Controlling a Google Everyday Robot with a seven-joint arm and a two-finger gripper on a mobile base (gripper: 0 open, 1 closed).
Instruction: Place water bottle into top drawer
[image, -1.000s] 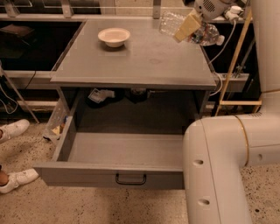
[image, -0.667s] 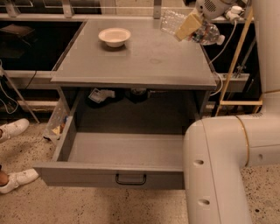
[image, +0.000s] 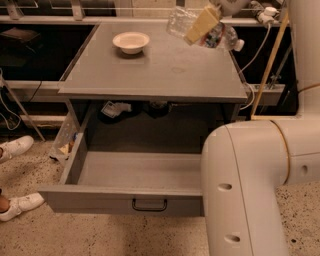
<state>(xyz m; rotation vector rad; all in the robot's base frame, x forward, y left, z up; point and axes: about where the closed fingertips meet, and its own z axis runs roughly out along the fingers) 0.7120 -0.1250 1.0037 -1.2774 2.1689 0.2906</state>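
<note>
**Ana:** Leftward by a touch. The claw (image: 202, 24) and bottle (image: 221, 38) have drifted a little toward the left along the top edge since a second ago. Nothing else but the arm has shifted.

**Ben:** Where is the bottle now?

**Ana:** It's in the air at the upper right of the frame, above the far right corner of the bench (image: 165, 67). It lies on its side with its cap (image: 240, 45) pointing right. The claw is clamped across its middle, near the label. The bowl (image: 131, 42) sits well apart at the upper left.

**Ben:** And the drawer?

**Ana:** The drawer (image: 100, 199) is pulled out across the lower half of the frame, handle (image: 149, 205) facing us. The arm (image: 250, 190) hides its right end.

**Ben:** How will the bottle handle?

**Ana:** I'd judge it light and thin-walled. The crinkled plastic will give under a squeeze, and it may be slippery. A hold on the middle seems sensible, firm but not crushing. Once set down on its side it could roll, so I'd release it low, close to the drawer floor.
</note>
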